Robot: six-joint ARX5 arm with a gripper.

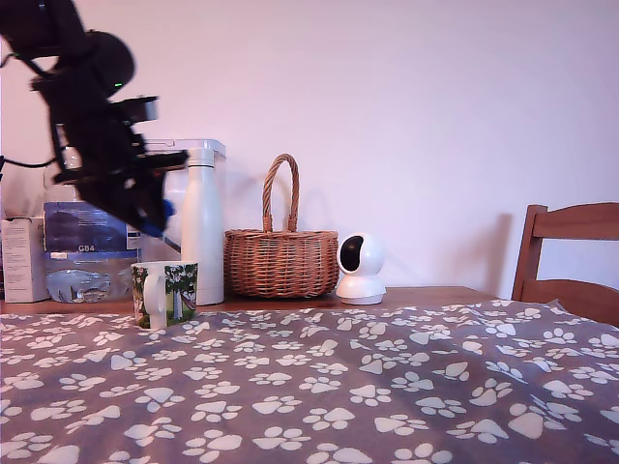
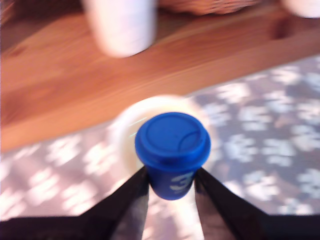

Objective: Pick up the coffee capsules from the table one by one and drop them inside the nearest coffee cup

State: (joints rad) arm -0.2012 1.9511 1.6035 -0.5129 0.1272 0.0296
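A bright blue coffee capsule (image 2: 172,150) is clamped between my gripper's (image 2: 171,187) two black fingers, its flat lid facing the wrist camera. Directly behind it the wrist view shows the blurred white rim of the coffee cup (image 2: 127,132). In the exterior view the black gripper (image 1: 155,220) hangs in the air above the short white cup with a green tree picture (image 1: 164,293), which stands at the far edge of the paw-print cloth on the table (image 1: 319,387). A speck of the blue capsule (image 1: 167,208) shows at the fingers.
Behind the cup stand a tall white bottle (image 1: 202,227), a wicker basket (image 1: 280,253) and a small white camera (image 1: 361,269) on the bare wood strip. Boxes (image 1: 68,251) sit at the exterior view's left. A wooden chair back (image 1: 571,256) rises at the right.
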